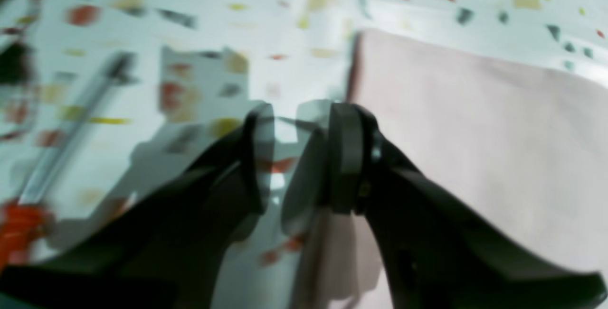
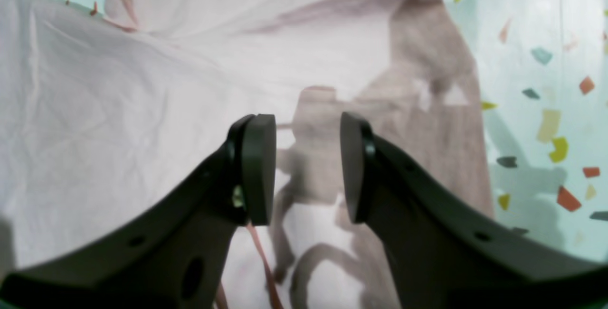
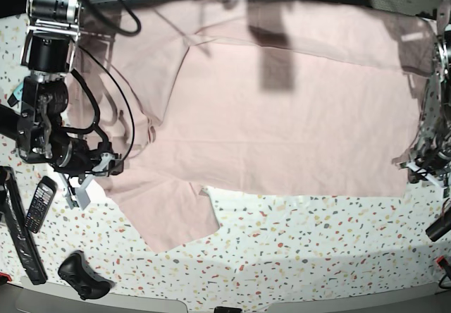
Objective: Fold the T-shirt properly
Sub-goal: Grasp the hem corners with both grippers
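Right wrist: T-shirt (image 2: 118, 109) seemingly beneath fingers (image 2: 259, 166)

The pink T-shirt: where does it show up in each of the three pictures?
Left wrist view: the T-shirt fills the right side, its edge beside the open left gripper.
Right wrist view: it covers the left and middle, under the open right gripper.
Base view: it is spread flat across the middle and top.
Shared landmark: the speckled table, bare beside the shirt in every view.
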You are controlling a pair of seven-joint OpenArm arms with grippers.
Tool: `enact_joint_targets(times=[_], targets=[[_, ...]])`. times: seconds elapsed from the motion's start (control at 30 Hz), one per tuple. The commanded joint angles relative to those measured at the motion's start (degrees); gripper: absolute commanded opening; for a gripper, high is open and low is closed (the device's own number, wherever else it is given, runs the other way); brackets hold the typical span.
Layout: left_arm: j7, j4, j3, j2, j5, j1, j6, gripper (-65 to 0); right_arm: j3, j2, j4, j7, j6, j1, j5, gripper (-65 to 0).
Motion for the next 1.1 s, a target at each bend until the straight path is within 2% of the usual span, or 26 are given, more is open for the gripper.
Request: enact_joint_targets(times=[0.0, 0.2, 0.43, 0.57, 0.7, 0.8, 1.07], targets=[[-1.60, 0.72, -0.04, -0.57, -0.59, -1.95, -0.15, -46.0, 0.39, 0.81, 0.94, 1.05, 0.24, 1.55, 0.52, -42.7], [-1.88, 0.72, -0.04, 0.37, -0.61, -2.23, -0.13, -46.0, 0.39, 0.83, 0.94, 0.22, 0.24, 1.55, 0.48, -42.7], [-4.24, 0.72, -0.04, -1.11, -0.63, -3.50, -0.24, -46.0, 0.39, 0.81, 0.94, 0.22, 0.24, 1.55, 0.52, -42.7], [-4.09, 0.79, -0.04, -1.75, -0.66, -4.42, -5.64, -46.0, 0.39, 0.81, 0.94, 0.22, 0.24, 1.55, 0.52, -42.7], [-1.92, 0.76, -0.04, -1.25, -0.57, -4.24, -5.70, -46.0, 0.39, 0.79, 0.94, -0.24, 0.24, 1.55, 0.52, -42.7], [-1.11, 0.76, -0.04, -0.44, 1.99, -3.72, -4.52, -46.0, 0.39, 0.79, 0.94, -0.92, 0.24, 1.55, 0.55, -42.7], [-4.52, 0.76, -0.04, 1.51, 5.09, 0.00, 1.25, -46.0, 0.39, 0.79, 0.94, -2.34, 0.24, 1.55, 0.55, -42.7]])
